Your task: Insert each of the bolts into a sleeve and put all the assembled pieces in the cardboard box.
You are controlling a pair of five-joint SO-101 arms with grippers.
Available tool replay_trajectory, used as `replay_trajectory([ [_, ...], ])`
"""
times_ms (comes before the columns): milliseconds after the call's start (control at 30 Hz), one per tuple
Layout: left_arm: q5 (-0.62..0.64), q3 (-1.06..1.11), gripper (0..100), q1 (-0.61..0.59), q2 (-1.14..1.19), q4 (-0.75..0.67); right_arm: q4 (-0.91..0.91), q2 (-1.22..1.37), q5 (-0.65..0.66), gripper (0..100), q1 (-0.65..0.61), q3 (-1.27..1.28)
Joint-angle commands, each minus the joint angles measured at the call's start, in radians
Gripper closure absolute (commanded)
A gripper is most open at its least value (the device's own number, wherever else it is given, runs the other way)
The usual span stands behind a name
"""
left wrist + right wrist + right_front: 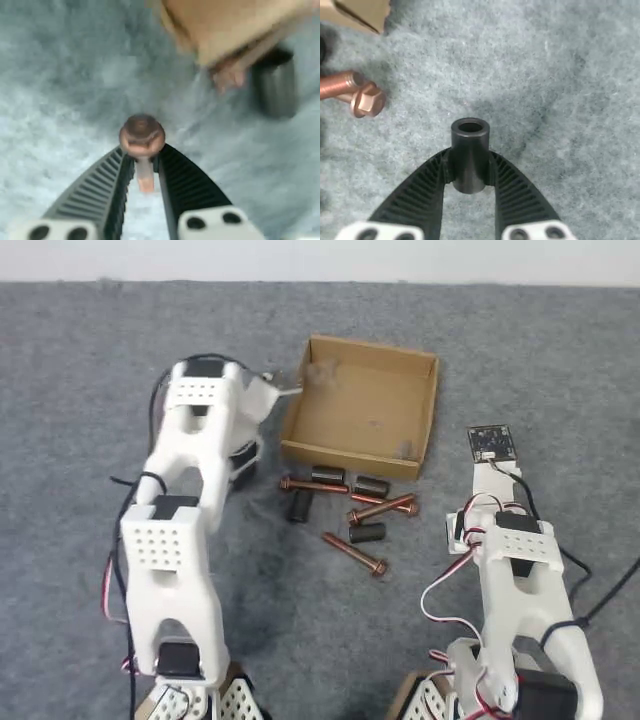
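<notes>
My left gripper (pixel 142 152) is shut on a copper bolt (pixel 142 135), whose flanged head points toward the wrist camera. From above, that arm's wrist (pixel 225 400) sits beside the left corner of the cardboard box (pixel 365 445). My right gripper (pixel 470 162) is shut on a black sleeve (pixel 470 150), with its open bore facing the camera over the grey carpet. The right arm (pixel 510 550) is right of the loose parts. In front of the box lie four bolts (pixel 355 553) (pixel 385 507) (pixel 296 483) and several black sleeves (pixel 367 533).
The box floor (pixel 360 400) holds nothing. Past the held sleeve lie a copper bolt (pixel 357 95) and a box corner (pixel 360 12). Grey carpet (pixel 560 350) covers the table, with open room to the right and front centre.
</notes>
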Motion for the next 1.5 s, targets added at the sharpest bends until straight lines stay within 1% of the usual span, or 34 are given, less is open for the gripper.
replay_trajectory([
  [0,0.322,-0.064,96,0.021,-0.068,0.052,-0.022,-0.007,0.017,99.1,-0.008,-0.006],
  [233,0.562,0.013,96,0.018,-0.218,0.052,-0.021,-0.007,0.017,99.1,-0.005,-0.006],
  [333,0.586,0.105,97,0.025,-0.299,0.003,-0.021,-0.007,0.017,99.1,-0.005,-0.006],
  [500,0.595,0.32,97,0.025,-0.423,-0.172,-0.021,-0.007,0.017,99.1,-0.005,-0.006],
  [667,0.597,0.481,97,0.006,-0.479,-0.316,-0.021,-0.007,0.017,99.1,-0.005,-0.006],
  [833,0.686,0.605,97,-0.041,-0.528,-0.46,-0.019,-0.007,0.017,99.1,-0.002,-0.006],
  [967,0.741,0.768,97,-0.058,-0.578,-0.683,-0.016,-0.007,0.017,99.1,-0.002,-0.006],
  [1067,0.816,0.9,97,-0.055,-0.646,-0.847,-0.016,-0.007,0.017,99.1,-0.002,-0.006],
  [1133,0.856,0.981,97,-0.054,-0.709,-0.928,-0.016,-0.007,0.017,99.1,-0.002,-0.006],
  [1200,0.868,1.047,97,-0.057,-0.776,-0.993,-0.016,-0.007,0.017,99.1,-0.001,-0.006],
  [1300,0.872,1.122,97,-0.055,-0.839,-1.068,-0.015,-0.007,0.017,99.1,-0.001,-0.006],
  [1467,0.872,1.145,97,-0.055,-0.83,-1.076,-0.015,-0.007,0.017,99.1,-0.001,-0.005],
])
